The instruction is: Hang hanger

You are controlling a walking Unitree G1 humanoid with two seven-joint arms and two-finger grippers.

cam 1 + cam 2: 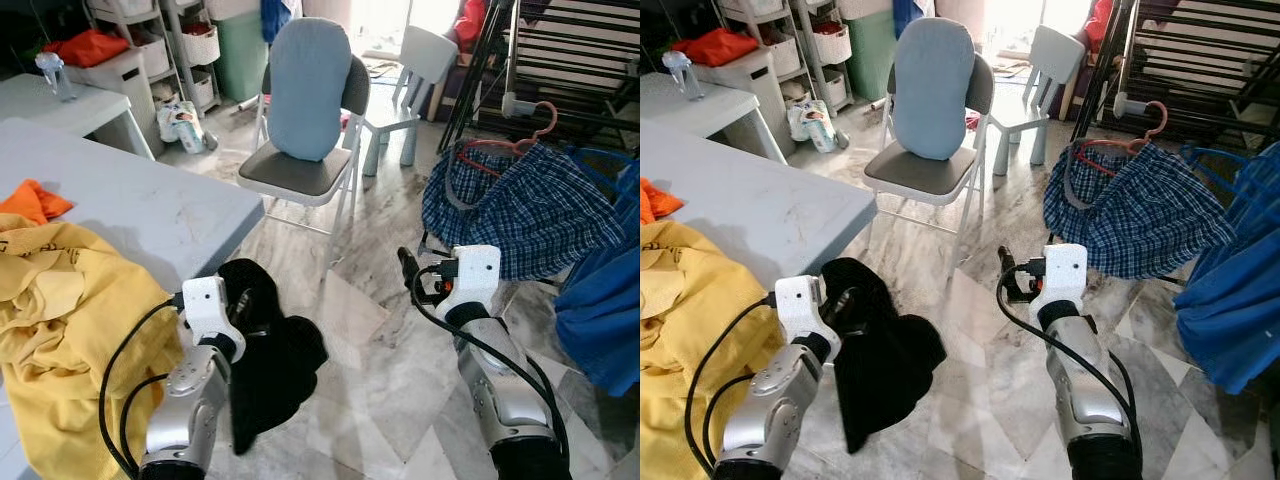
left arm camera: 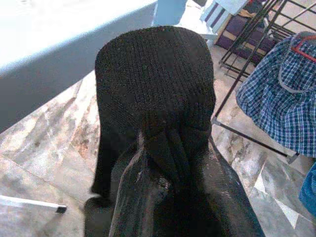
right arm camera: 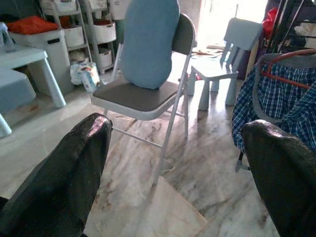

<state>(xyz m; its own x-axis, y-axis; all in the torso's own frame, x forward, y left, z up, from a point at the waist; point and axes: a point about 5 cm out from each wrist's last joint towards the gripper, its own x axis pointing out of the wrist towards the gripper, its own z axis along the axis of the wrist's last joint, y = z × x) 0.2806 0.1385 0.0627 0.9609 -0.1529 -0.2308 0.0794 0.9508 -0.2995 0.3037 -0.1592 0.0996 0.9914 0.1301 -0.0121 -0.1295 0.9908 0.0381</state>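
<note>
Left gripper (image 2: pixel 163 148), lower left of the head view, is clamped on a black knit garment (image 1: pixel 270 350); the cloth bunches between the fingers and hangs down over the marble floor (image 1: pixel 380 340) just beside the grey table (image 1: pixel 150 205). In the left wrist view the ribbed knit covers the fingertips.

Right gripper (image 3: pixel 173 163), lower centre-right of the head view, has its jaws spread wide and holds nothing; both black fingers (image 3: pixel 64 168) frame the folding chair (image 1: pixel 300 170) in the right wrist view.

The hanger (image 1: pixel 510 145), red/pink, sits in the upper right of the frame on the drying rack (image 1: pixel 560 60), with blue plaid shorts (image 1: pixel 520 215) draped on it. It is well apart from both grippers. A solid blue garment (image 1: pixel 605 300) hangs at the right edge.

The folding chair, upper centre, has a light blue cushion (image 1: pixel 308 85) against its back. A small pale child's chair (image 1: pixel 415 65) stands behind it. Yellow cloth (image 1: pixel 70 320) is piled on the table at the left edge, with an orange cloth (image 1: pixel 30 200) above it. White shelving with baskets (image 1: pixel 160 50) stands upper left, and a printed bag (image 1: pixel 180 125) lies on the floor below it; its print is too small to read. No other writing or brand marks legible.
</note>
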